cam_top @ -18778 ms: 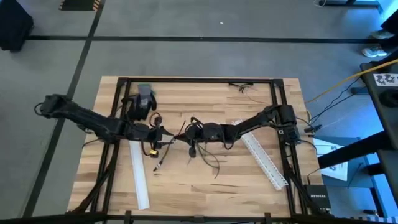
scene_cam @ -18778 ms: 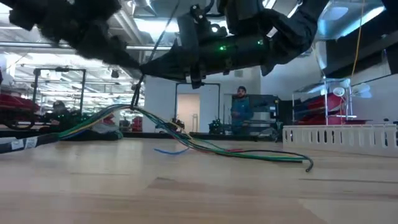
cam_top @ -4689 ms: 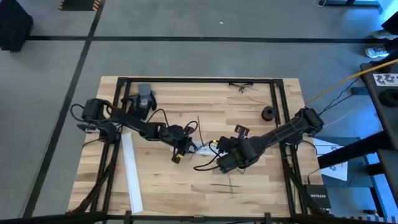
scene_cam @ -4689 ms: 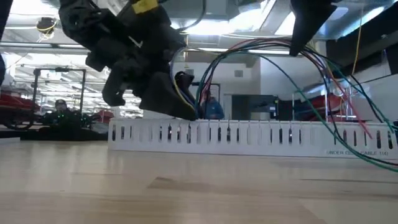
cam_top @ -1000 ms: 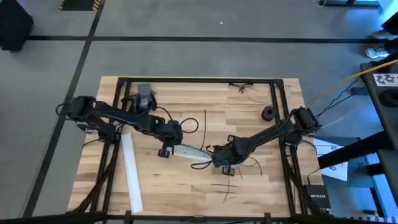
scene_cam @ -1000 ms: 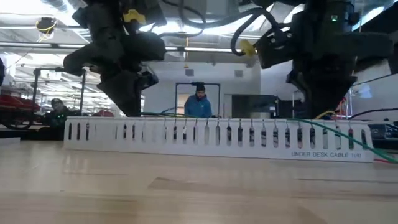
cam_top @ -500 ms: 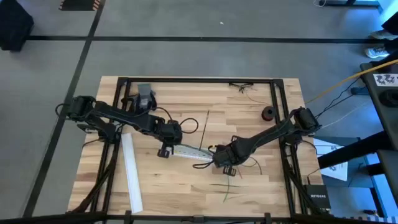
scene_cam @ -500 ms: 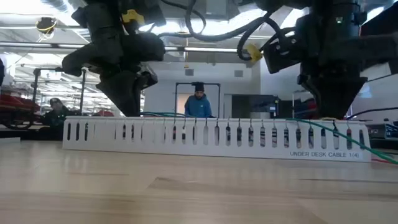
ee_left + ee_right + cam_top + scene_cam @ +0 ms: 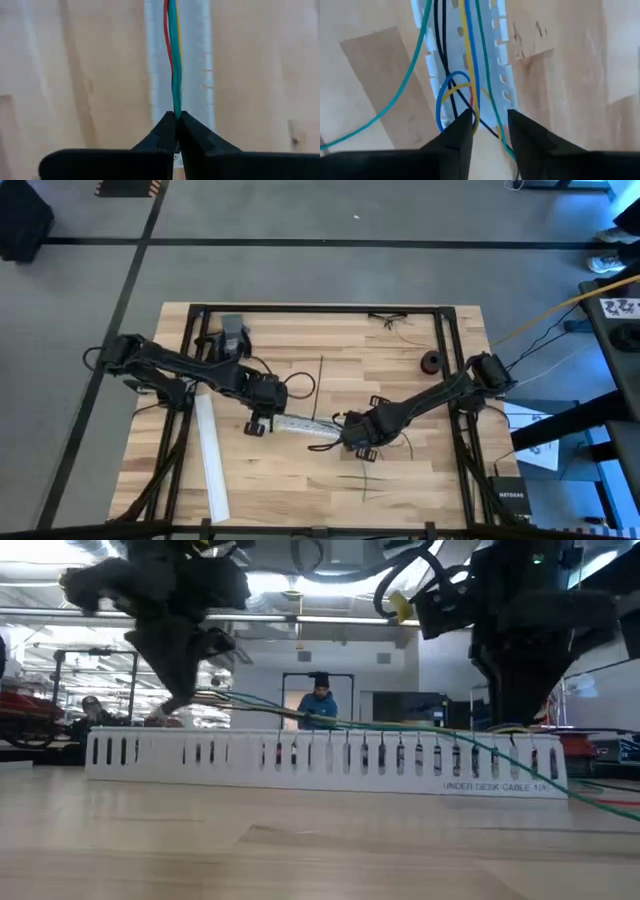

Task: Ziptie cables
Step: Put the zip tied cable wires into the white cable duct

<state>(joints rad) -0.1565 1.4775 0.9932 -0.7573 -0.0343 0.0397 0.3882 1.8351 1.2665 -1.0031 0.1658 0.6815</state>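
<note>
— Why the pinch? The left hand (image 9: 176, 131), clenched on the cables (image 9: 174, 60), holds them taut along the white slotted strip (image 9: 300, 426), probably to keep them lined up in its channel.

— And the right hand (image 9: 489, 131)? Parted, grasping nothing, poised over loops at the strip's far end. The ziptie may be the thin dark line (image 9: 317, 385) beyond both hands; hard to confirm. Bare worktop (image 9: 400, 475) lies open around them.

Cables (image 9: 465, 60) in strip (image 9: 502, 65), seemingly.
</note>
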